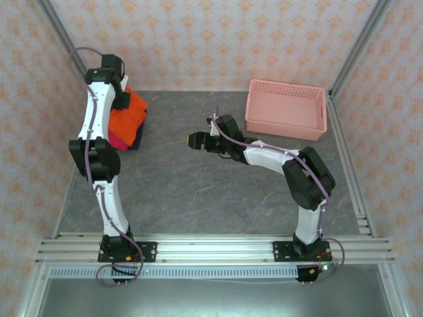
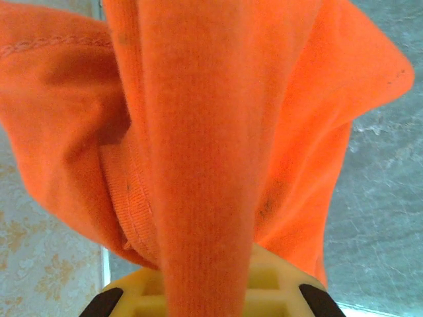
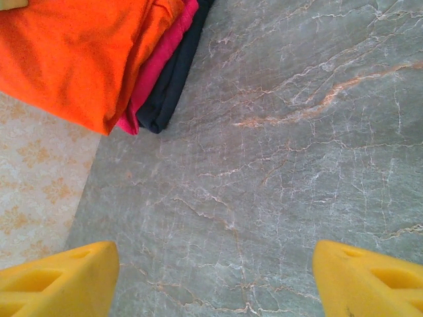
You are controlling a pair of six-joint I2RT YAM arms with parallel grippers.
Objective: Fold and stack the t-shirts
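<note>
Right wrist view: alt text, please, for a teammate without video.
A pile of three shirts, orange t-shirt over magenta t-shirt over navy t-shirt, lies at top left on the grey marbled table. The right gripper, yellow fingers wide apart at the bottom edge, holds nothing.

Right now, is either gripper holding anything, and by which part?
Left gripper: shut on a bunched fold of the bright orange cloth t-shirt; which edge is unclear. Right gripper: open, empty.

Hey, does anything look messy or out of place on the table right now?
Only the bright orange cloth t-shirt: a fold of it is bunched up, pinched in the left gripper's shut jaws, not lying flat. The magenta-pink t-shirt and dark navy t-shirt beneath sit neatly folded.
</note>
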